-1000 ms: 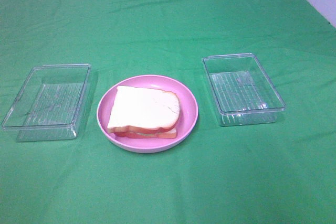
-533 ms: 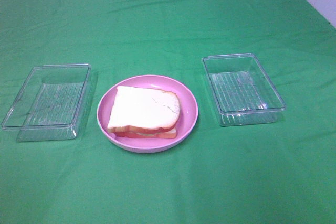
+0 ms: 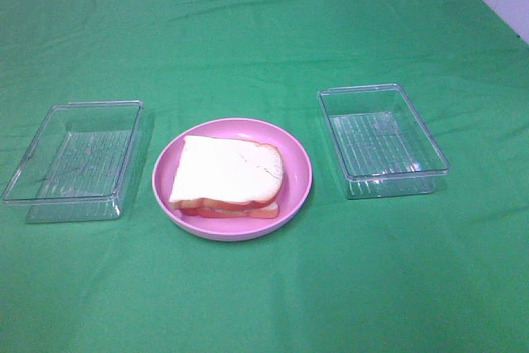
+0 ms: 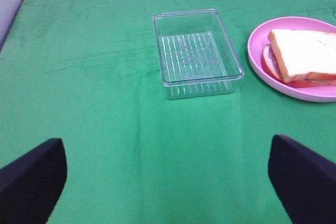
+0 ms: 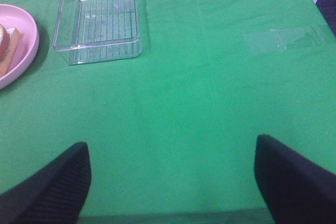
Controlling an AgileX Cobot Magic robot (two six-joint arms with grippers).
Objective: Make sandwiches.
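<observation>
The sandwich (image 3: 227, 178) lies stacked on a round pink plate (image 3: 297, 163) in the middle of the green cloth: a white bread slice with orange-brown crust on top, reddish filling and a second slice under it. It also shows in the left wrist view (image 4: 302, 57) and, at the edge, in the right wrist view (image 5: 6, 48). My left gripper (image 4: 168, 182) is open and empty, well back from the left tray. My right gripper (image 5: 170, 182) is open and empty, well back from the right tray. Neither gripper shows in the high view.
A clear plastic tray (image 3: 74, 159) stands left of the plate and also shows in the left wrist view (image 4: 197, 52). Another clear tray (image 3: 382, 140) stands right of it and shows in the right wrist view (image 5: 100, 17). Both hold nothing. Green cloth (image 3: 264, 39) covers the table.
</observation>
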